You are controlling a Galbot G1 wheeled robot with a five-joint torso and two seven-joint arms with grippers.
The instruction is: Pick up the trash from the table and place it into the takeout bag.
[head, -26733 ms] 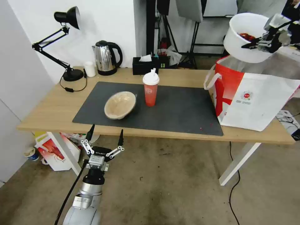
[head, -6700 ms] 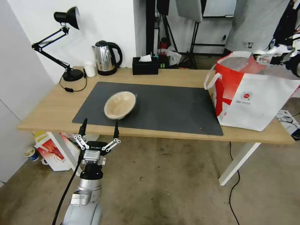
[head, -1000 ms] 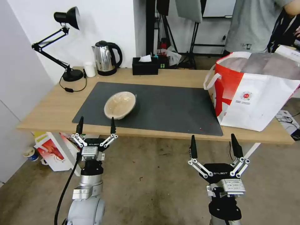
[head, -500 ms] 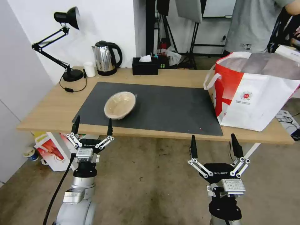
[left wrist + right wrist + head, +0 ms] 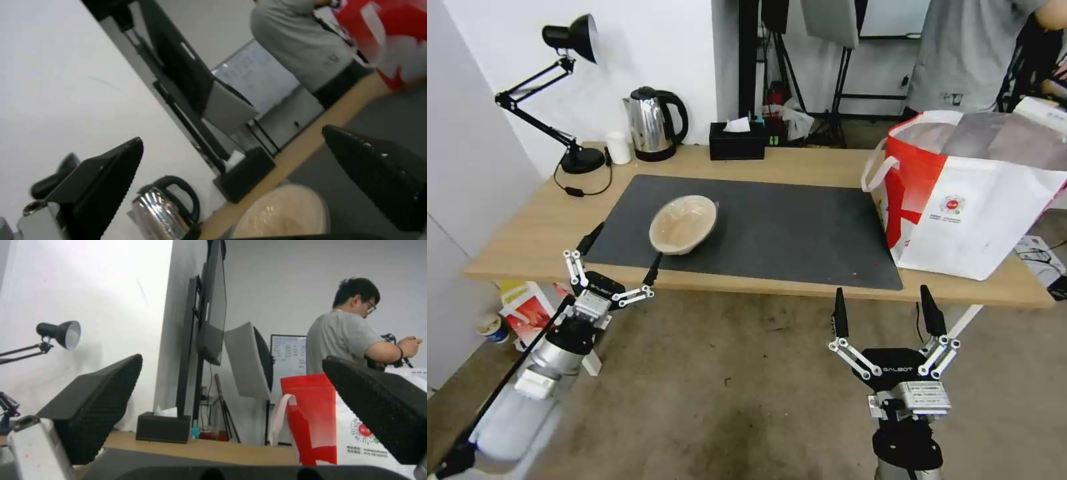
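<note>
Left gripper sits at the near edge of the tabletop, tilted inward, jaws spread wide and holding nothing. That slant makes sense: it aims the opening at the tan paper bowl, which lies on the dark mat just beyond the inner jaw tip, not yet touched. In the left wrist view the bowl shows between the two fingertips, so the line-up looks about right for a rim grab.

Right gripper hangs parked above table height, short of the tabletop's front edge, jaws released and empty, clear of the working arm.

The takeout bag stands upright, well off beyond the right jaws at the far end of the tabletop, mouth gaping so things can be dropped straight in. On the mat, the bowl looks like the only trash left to collect.
</note>
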